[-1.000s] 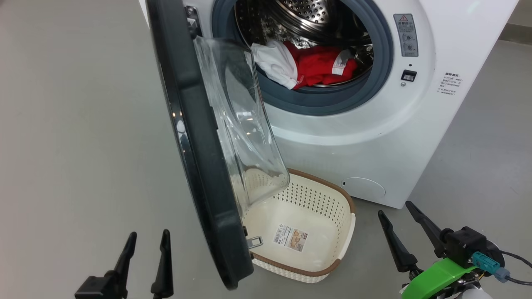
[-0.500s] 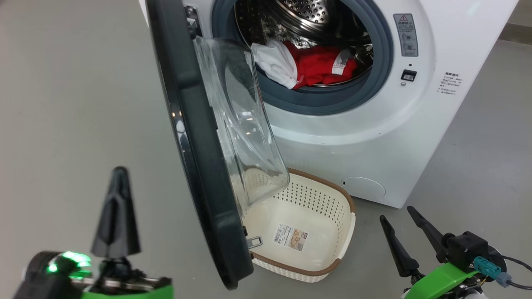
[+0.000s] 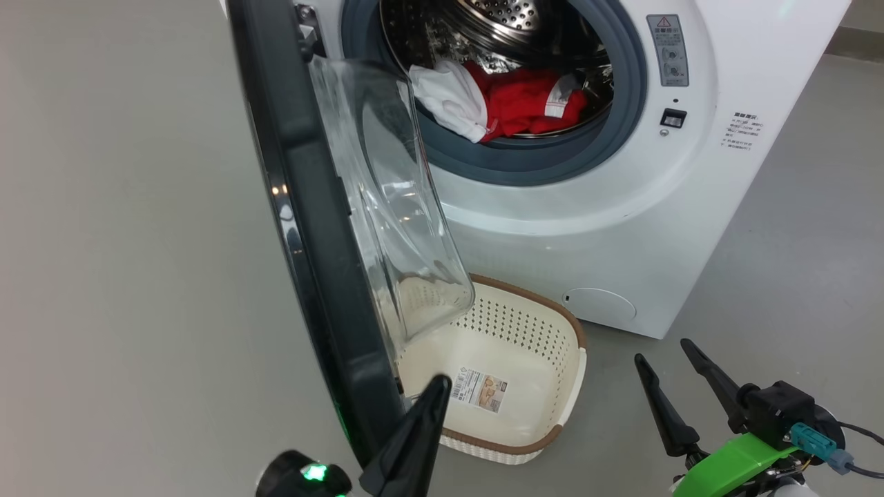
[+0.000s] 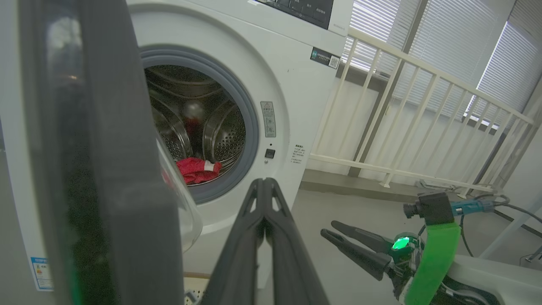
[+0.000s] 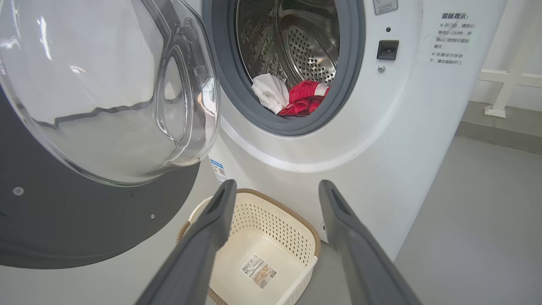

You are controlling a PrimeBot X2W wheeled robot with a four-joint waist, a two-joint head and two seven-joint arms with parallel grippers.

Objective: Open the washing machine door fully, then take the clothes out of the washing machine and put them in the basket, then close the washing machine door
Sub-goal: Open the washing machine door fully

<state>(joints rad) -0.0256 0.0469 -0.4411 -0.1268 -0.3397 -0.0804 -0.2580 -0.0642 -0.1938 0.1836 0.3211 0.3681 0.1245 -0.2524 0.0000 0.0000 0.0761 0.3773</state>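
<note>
The white washing machine (image 3: 621,228) stands ahead with its door (image 3: 304,228) swung out edge-on toward me, the glass bowl (image 3: 387,221) facing right. Red and white clothes (image 3: 497,103) lie at the front of the steel drum, and they also show in the right wrist view (image 5: 296,95). The cream basket (image 3: 573,373) sits on the floor under the door and holds nothing but its label. My left gripper (image 3: 436,386) is shut, its tip right beside the door's lower inner edge; I cannot tell if it touches. My right gripper (image 3: 661,351) stands open at the lower right, aimed toward the basket (image 5: 292,241).
Grey floor spreads to the left of the door and to the right of the machine. A white railing (image 4: 423,106) with blinds behind it runs past the machine's far side. A round flap (image 3: 599,304) sits low on the machine's front.
My left gripper has shut and swung from the lower left across to the door's lower edge. The camera has shifted slightly. The right gripper has barely moved.
</note>
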